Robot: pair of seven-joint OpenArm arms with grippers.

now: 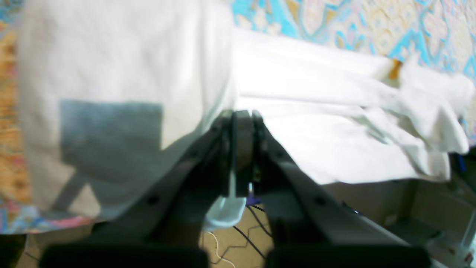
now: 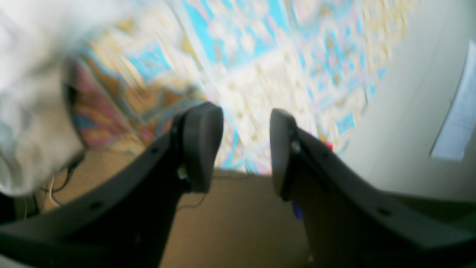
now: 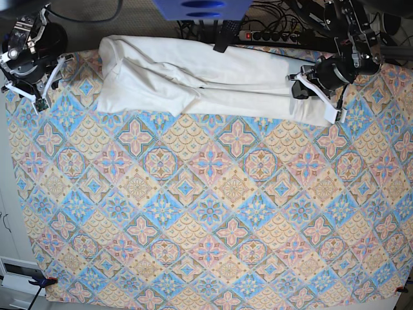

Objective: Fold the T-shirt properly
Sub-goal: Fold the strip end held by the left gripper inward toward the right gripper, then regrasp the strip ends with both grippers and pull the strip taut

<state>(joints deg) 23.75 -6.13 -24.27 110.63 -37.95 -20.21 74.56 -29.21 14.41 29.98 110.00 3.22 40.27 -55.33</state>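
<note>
Two dark arms with black, curved gripper fingers

The left gripper (image 1: 241, 149) has matte black fingers with small round screw holes and a pale translucent plastic piece between them; the right gripper (image 2: 245, 149) has rounded black pads (image 2: 202, 145) on broad, curved fingers, also with screw holes. In the base view both arms are black metal with white brackets near the wrists and black cables.

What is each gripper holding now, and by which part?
The left gripper is shut on the T-shirt, pinching its edge at one end. The right gripper is open and holds nothing.
</note>
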